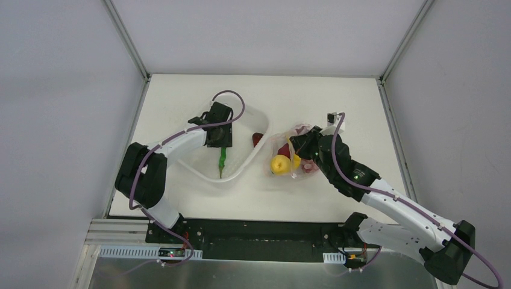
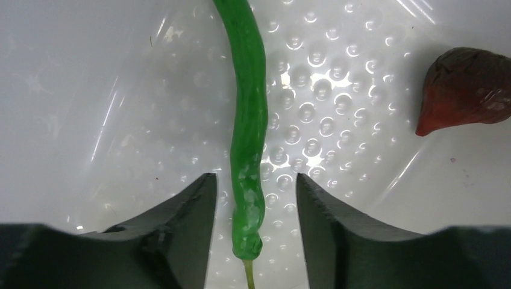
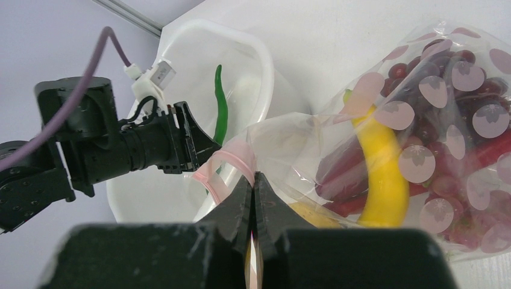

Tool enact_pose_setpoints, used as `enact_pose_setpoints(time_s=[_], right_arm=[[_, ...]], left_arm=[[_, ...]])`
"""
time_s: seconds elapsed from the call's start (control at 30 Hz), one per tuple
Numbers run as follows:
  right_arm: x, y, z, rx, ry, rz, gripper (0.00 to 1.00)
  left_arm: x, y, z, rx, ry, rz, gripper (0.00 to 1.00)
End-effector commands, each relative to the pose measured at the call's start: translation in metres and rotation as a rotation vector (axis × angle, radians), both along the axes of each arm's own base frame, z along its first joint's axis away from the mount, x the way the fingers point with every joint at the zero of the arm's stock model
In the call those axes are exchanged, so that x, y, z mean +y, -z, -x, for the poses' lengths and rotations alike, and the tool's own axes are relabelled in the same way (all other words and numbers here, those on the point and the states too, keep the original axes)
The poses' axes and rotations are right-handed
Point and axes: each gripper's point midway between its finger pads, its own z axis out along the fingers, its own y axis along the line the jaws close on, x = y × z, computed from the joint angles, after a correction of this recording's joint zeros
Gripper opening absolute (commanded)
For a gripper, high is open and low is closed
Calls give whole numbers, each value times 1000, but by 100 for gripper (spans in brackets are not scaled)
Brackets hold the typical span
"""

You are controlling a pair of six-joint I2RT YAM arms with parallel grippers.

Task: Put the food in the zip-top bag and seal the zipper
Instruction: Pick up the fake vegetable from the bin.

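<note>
A green chili (image 2: 248, 120) lies in the white tub (image 2: 90, 90), stem end toward the camera. My left gripper (image 2: 256, 180) is open over the chili's middle, with a gap on each side. A dark red food piece (image 2: 467, 90) rests farther right in the tub. The clear zip-top bag (image 1: 296, 153) lies right of the tub, holding a round yellow fruit (image 1: 280, 164), a banana (image 3: 385, 168) and grapes (image 3: 446, 90). My right gripper (image 3: 253, 180) is shut on the bag's mouth edge at the pink zipper (image 3: 232, 164) and holds it raised.
The tub (image 1: 241, 171) sits left of centre on the white table (image 1: 181, 96), its rim close to the bag. Grey walls and metal frame posts (image 1: 128, 42) close in the table on three sides. Both arm bases stand at the near edge.
</note>
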Motion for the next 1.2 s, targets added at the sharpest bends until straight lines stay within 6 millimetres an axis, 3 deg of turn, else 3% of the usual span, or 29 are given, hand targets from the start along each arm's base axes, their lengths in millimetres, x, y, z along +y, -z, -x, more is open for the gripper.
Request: enact_pose_setpoints(time_s=[0.0, 0.23, 0.33, 0.47, 0.53, 0.63, 0.83, 1.03, 1.17], right_arm=[[3, -17, -1, -35, -5, -61, 1], [3, -16, -2, -35, -5, -53, 1], [3, -17, -2, -37, -3, -56, 1], [4, -17, -2, -36, -8, -53, 1], [5, -16, -2, -34, -11, -53, 1], [7, -16, -2, -32, -17, -58, 0], [6, -18, 1, -31, -23, -77, 0], [2, -21, 5, -38, -22, -87, 0], [0, -21, 4, -47, -16, -80, 0]], left_arm=[[1, -10, -21, -57, -49, 11, 55], [7, 26, -23, 32, -73, -66, 56], [4, 37, -16, 80, -54, -56, 51], [-3, 36, -3, 114, 12, -20, 16], [-7, 20, 3, 80, 55, 21, 9], [-10, -21, 9, 14, 118, 67, 0], [-11, -99, 26, -114, 233, 114, 0], [-14, -145, 59, -153, 322, 202, 0], [-32, -178, 88, -191, 404, 366, 0]])
